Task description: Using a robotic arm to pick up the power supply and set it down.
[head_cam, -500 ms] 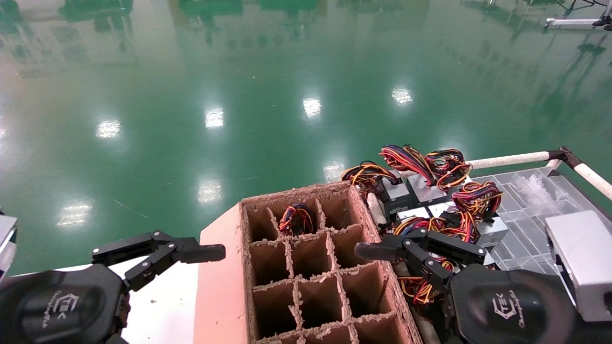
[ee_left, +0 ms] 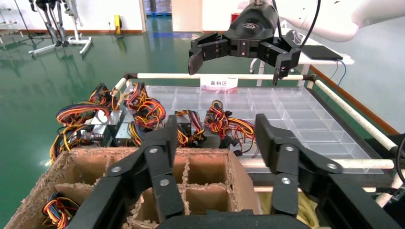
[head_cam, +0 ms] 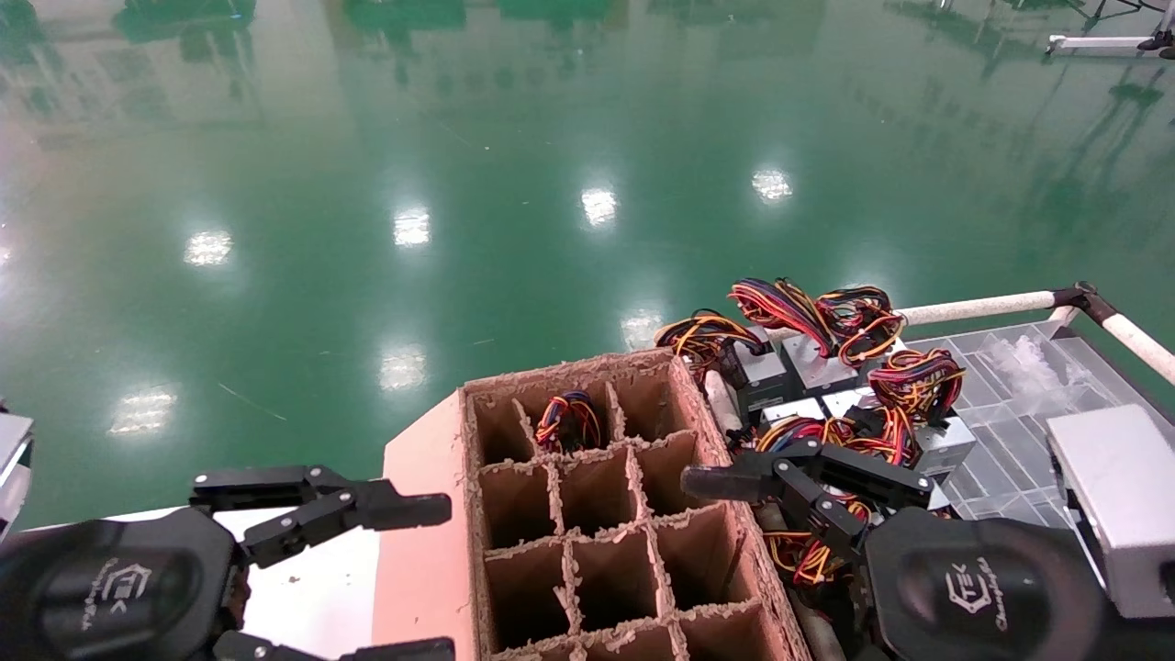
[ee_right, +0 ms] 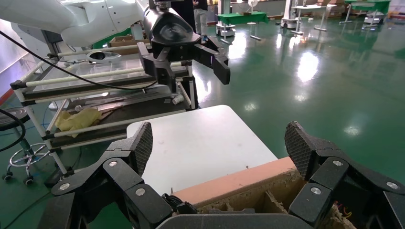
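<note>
Two grippers, both spread wide and empty: left gripper [head_cam: 321,569] beside the divided cardboard box [head_cam: 606,514], right gripper [head_cam: 734,487] over the wired power supplies [head_cam: 826,386]. One wire bundle [head_cam: 567,420] sits in a far-row cell.

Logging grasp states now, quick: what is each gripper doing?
Left black linkage-fingered gripper: open, empty.
Right black linkage-fingered gripper: open, empty.

White tag [ee_left: 218,82] on tray rail [ee_left: 191,76]: "备料区".
</note>
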